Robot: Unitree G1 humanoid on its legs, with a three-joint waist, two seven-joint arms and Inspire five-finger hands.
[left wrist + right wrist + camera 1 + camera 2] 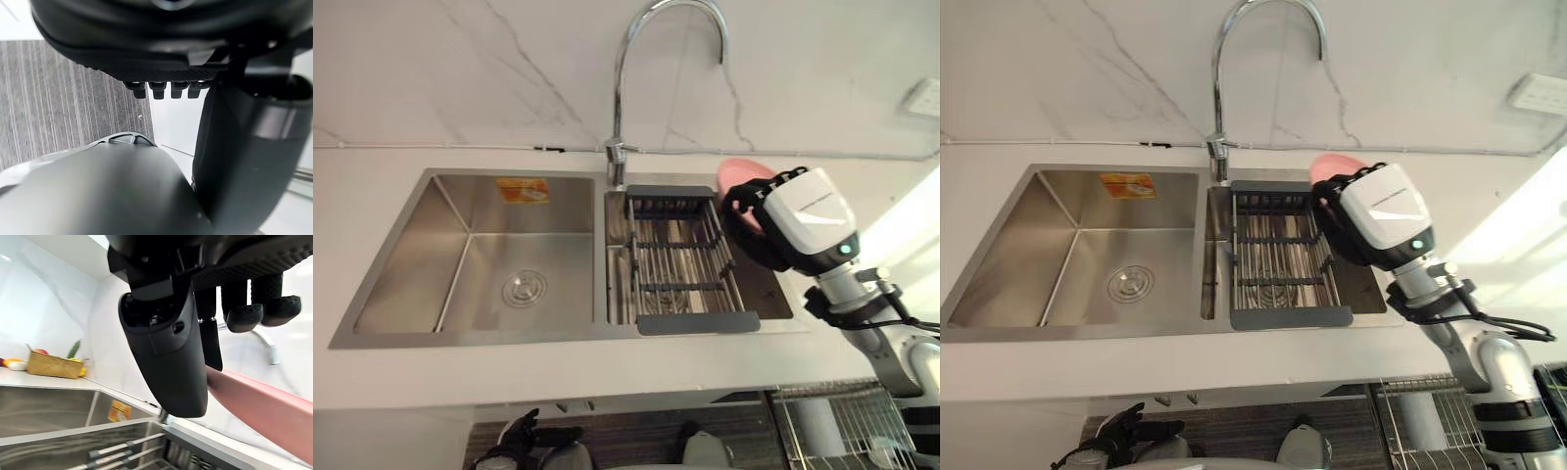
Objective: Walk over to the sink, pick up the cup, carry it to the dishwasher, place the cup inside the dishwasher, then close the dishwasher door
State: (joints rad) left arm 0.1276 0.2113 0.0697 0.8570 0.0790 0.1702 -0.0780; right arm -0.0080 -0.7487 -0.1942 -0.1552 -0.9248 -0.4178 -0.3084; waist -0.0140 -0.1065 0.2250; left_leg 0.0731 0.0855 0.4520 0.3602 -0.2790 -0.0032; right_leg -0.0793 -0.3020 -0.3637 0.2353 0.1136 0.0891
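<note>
The pink cup is held up over the back right corner of the sink, by the marble wall. My right hand holds it from the right, and its fingers are curled over the cup's side. In the right wrist view the thumb is in front of the pink cup and one finger reaches down to its rim. My left hand hangs low beside the counter front, over the floor, with relaxed fingers and nothing in it.
A steel double sink has a bare left basin and a drain rack across the right basin. The tall faucet rises between them. A wire dishwasher rack shows at the lower right. A fruit basket stands on the counter far left.
</note>
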